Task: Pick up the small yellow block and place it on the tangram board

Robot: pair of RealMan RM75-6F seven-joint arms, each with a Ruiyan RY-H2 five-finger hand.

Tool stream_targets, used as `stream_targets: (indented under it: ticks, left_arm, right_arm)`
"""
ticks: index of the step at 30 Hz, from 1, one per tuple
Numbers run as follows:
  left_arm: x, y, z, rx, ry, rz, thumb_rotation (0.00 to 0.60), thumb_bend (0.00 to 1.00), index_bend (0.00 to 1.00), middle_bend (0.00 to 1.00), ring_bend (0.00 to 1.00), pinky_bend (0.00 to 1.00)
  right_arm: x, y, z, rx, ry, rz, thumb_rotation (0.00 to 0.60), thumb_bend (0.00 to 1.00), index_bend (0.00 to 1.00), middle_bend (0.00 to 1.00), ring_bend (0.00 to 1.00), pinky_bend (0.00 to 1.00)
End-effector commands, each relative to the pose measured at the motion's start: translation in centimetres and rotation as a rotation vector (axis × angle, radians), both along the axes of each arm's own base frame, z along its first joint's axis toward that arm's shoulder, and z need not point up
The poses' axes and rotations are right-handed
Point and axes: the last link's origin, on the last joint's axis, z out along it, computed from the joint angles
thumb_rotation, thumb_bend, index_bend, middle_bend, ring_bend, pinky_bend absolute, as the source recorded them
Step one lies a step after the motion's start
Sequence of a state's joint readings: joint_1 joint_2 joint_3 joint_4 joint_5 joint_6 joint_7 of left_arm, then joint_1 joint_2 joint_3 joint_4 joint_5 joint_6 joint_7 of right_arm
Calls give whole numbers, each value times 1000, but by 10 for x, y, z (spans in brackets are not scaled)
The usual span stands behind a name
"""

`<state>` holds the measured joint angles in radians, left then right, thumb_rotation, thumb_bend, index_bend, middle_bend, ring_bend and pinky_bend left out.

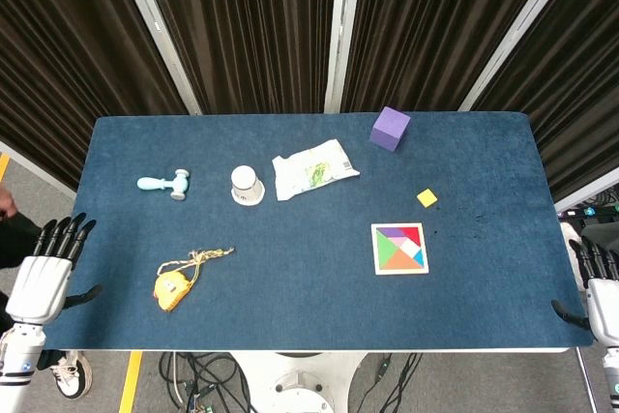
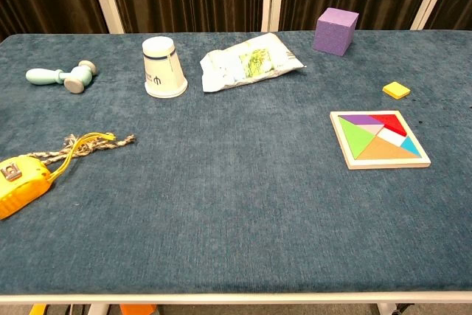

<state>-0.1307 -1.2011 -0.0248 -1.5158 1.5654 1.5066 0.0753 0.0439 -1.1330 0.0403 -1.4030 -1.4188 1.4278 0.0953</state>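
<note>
Lying untouched beside tangram board (image 1: pixel 399 249): small yellow block (image 1: pixel 427 198)

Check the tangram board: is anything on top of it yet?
Only its own coloured pieces show on the tangram board. The small yellow block lies apart on the cloth behind it.

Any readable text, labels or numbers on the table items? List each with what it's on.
No text can be read in either view.
White paper cup: a small dark mark on its side, too small to read.
Crumpled white packet: green printing, blurred, not legible.
Yellow tape measure: a small grey patch on its case, nothing readable.
Tangram board, small yellow block, purple cube, pale blue toy hammer: no markings visible.
</note>
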Motion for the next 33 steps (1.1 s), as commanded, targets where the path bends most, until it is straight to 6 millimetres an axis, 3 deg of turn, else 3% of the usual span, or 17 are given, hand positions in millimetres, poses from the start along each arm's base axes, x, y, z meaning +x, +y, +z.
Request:
stream_targets:
  ticks: [1,7,10,15,23,28,33]
  left_arm:
    - [1,0,0,3,-2,-4,600,0,34,0,0,0]
    - [1,0,0,5,-6,3,600,0,34,0,0,0]
    - [0,1,-2,-1,-7,6,600,0,34,0,0,0]
    - [0,0,-7,-10,-6,-14,600,0,34,0,0,0]
    - [-4,2,-6,0,-18,4,600,0,35,0,0,0]
    - [-5,6,-6,-6,-25,8,600,0,35,0,0,0]
    - [-1,10,-9,-10,-48,0,600,0,35,0,0,0]
  right_arm:
    - [-1,0,2,-5,1,-2,600,98,0,0,0,0]
    - [-3,-12,4,7,18,-10,600,98,0,0,0,0]
    - [0,-37,3,44,65,-26,600,96,0,0,0,0]
    - [25,-96,-4,135,169,27,600,96,0,0,0,0]
    - [73,-176,-39,287,292,116,600,99,0,0,0,0]
    - [93,-204,-66,378,361,132,600,102,0,0,0,0]
    - [105,-219,-90,442,376,119,600,104,0,0,0,0]
